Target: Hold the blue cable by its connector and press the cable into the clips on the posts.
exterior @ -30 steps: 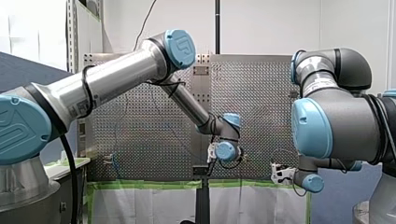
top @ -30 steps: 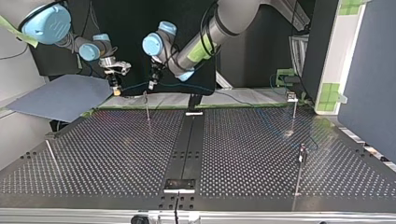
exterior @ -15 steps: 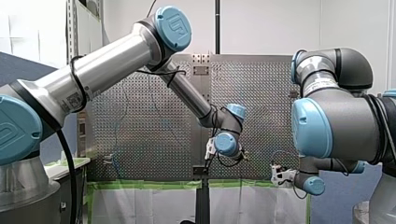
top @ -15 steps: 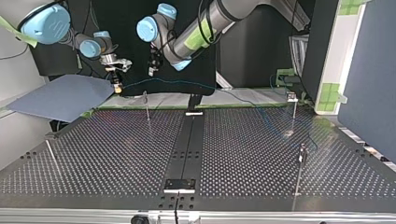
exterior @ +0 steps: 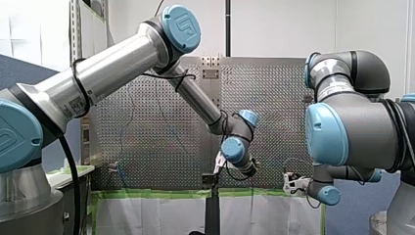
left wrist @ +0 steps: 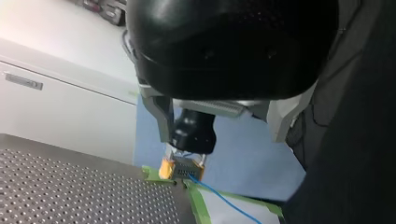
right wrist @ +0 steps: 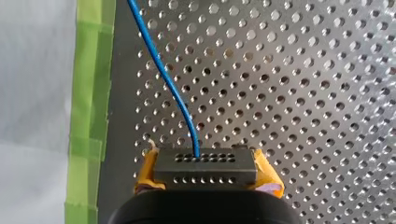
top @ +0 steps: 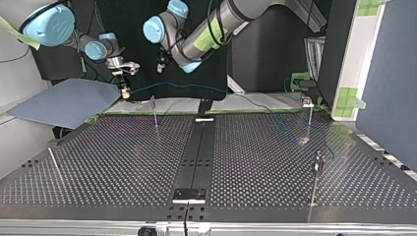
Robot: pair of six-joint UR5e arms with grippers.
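My left gripper (top: pixel 160 65) has drawn back from the blue cable (top: pixel 189 85).

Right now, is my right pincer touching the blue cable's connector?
Touching. The right wrist view shows the connector clamped between the right pincer's yellow pads.

The left gripper (left wrist: pixel 223 138) shows its black housing close up, its two metal fingers (left wrist: pixel 159 116) spread wide with nothing between them. Ahead of it, framed between those fingers, the right gripper (left wrist: pixel 183 168) has its yellow pads (left wrist: pixel 165 169) clamped on a dark connector (left wrist: pixel 187 173) near a corner of the perforated table (left wrist: pixel 70 186). The blue cable (left wrist: pixel 219 198) leaves the connector and runs away past the green tape (left wrist: pixel 198 204) edging the table.
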